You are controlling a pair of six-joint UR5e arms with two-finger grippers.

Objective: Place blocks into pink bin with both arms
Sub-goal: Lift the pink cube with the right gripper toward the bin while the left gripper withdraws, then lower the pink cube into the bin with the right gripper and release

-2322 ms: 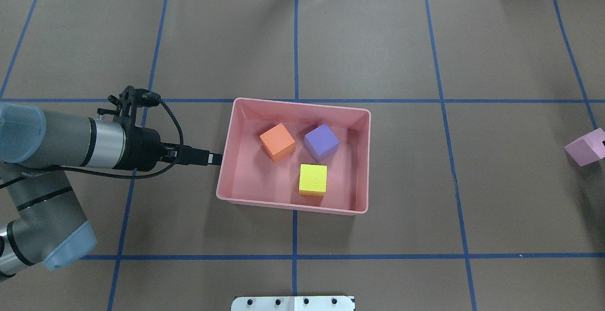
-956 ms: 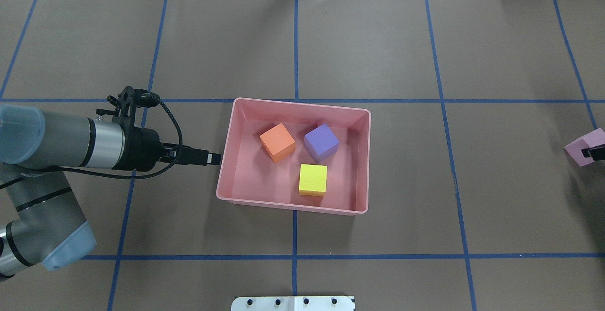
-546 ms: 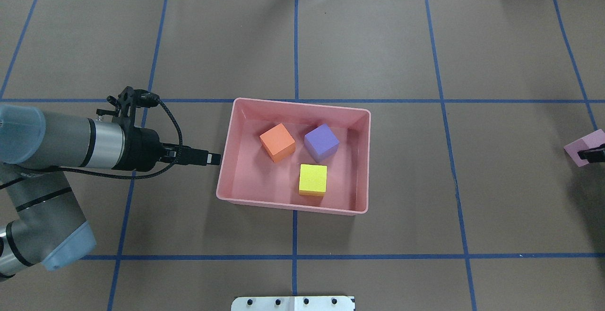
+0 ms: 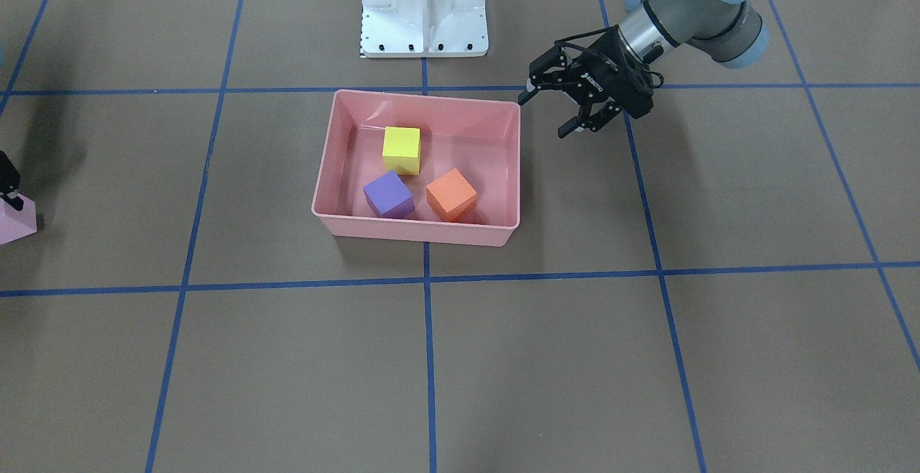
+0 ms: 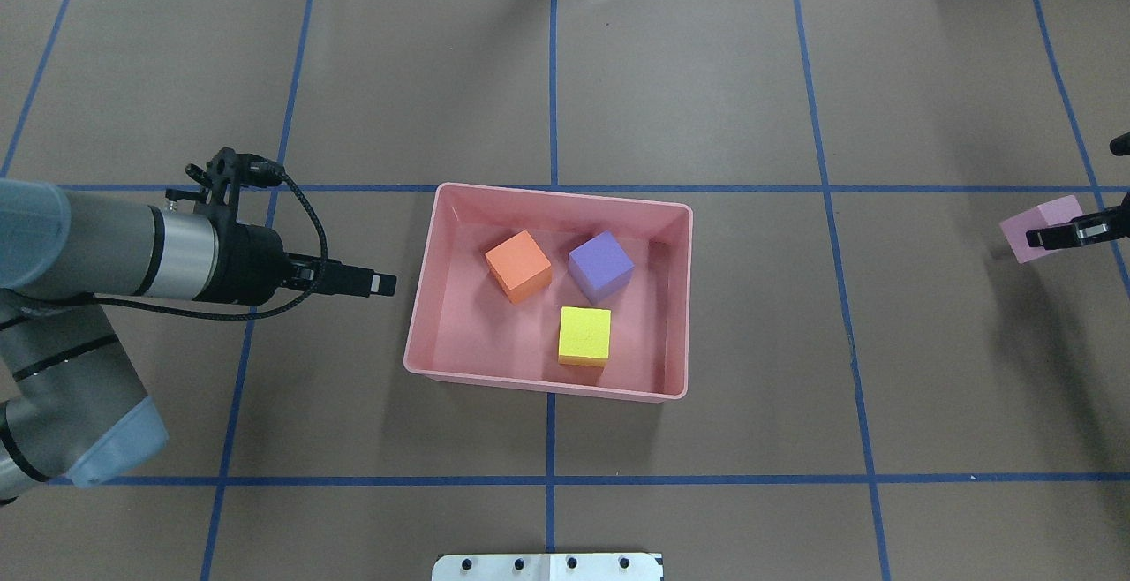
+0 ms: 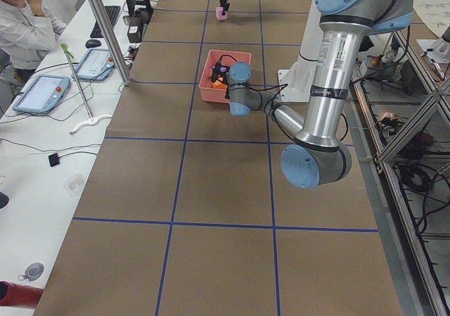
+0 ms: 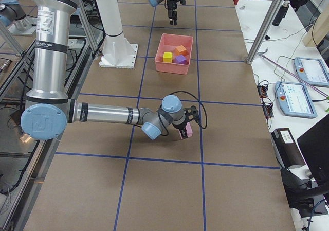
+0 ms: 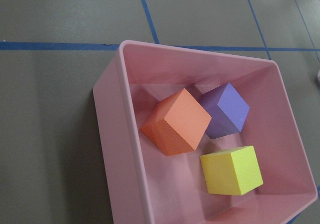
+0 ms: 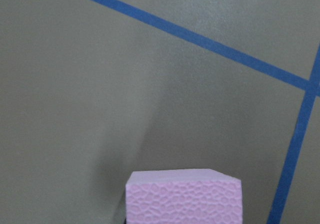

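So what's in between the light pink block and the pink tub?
Just bare brown table with one blue tape line across it, between the light pink block and the pink tub. The overhead view shows it.

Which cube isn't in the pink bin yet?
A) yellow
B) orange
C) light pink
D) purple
C: the light pink cube is gripped by the right claw, far outside the bin.
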